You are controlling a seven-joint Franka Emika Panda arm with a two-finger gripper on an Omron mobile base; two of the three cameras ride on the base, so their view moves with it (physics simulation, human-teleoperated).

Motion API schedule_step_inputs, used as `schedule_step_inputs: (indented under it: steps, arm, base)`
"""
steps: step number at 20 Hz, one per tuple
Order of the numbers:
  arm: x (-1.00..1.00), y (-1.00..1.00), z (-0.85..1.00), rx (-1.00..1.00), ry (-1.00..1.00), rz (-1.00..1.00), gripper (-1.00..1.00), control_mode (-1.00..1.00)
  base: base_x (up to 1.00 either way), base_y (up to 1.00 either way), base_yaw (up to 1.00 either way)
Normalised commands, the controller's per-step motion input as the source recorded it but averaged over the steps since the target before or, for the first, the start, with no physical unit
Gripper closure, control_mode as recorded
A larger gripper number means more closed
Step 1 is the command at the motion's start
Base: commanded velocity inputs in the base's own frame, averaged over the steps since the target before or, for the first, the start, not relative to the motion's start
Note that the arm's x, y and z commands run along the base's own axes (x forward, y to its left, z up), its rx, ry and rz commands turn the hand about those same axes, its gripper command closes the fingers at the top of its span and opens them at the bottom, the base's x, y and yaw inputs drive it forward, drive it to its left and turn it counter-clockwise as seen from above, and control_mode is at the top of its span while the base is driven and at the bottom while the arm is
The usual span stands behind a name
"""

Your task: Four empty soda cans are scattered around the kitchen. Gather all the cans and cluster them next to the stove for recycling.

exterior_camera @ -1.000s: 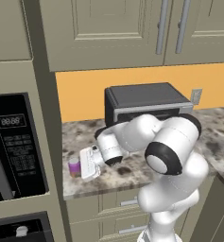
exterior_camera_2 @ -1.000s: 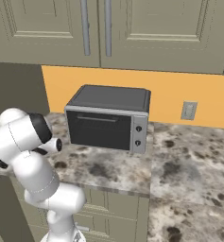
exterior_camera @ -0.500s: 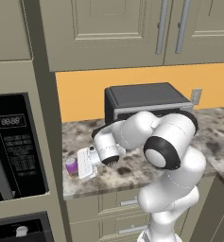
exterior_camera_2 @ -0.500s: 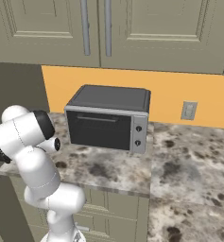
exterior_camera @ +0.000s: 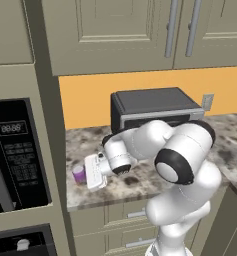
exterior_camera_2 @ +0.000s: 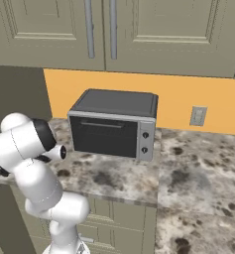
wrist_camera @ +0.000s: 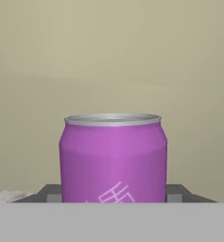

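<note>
Speckled stone surface (exterior_camera: 140, 182) at its left end, beside the tall cabinet: my jaws (exterior_camera: 92, 172) are closed on the upright purple can (wrist_camera: 113, 158), its long axis vertical between them.

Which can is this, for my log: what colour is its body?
Purple-pink soda can, clearest in the hand view.

The purple soda can (wrist_camera: 113, 158) looked smooth with a brushed metal rim, the countertop (exterior_camera_2: 188, 168) was speckled polished granite, and the toaster oven (exterior_camera_2: 114, 124) matt dark metal.
</note>
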Motion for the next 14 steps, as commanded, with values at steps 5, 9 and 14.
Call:
schedule_step_inputs:
  steps: [5,9,14]
  arm:
    - [0.0,-0.19,0.5,0.13,-0.07,0.0,1.0,-1.0]
    - [-0.05,-0.19,0.64,0.15,-0.06,0.0,1.0,-1.0]
    - [-0.17,-0.21,0.59,0.12,-0.02,0.0,1.0,-1.0]
  base:
    - [0.0,0.0,0.0]
    - [0.0,0.0,0.0]
    - [0.0,0.0,0.0]
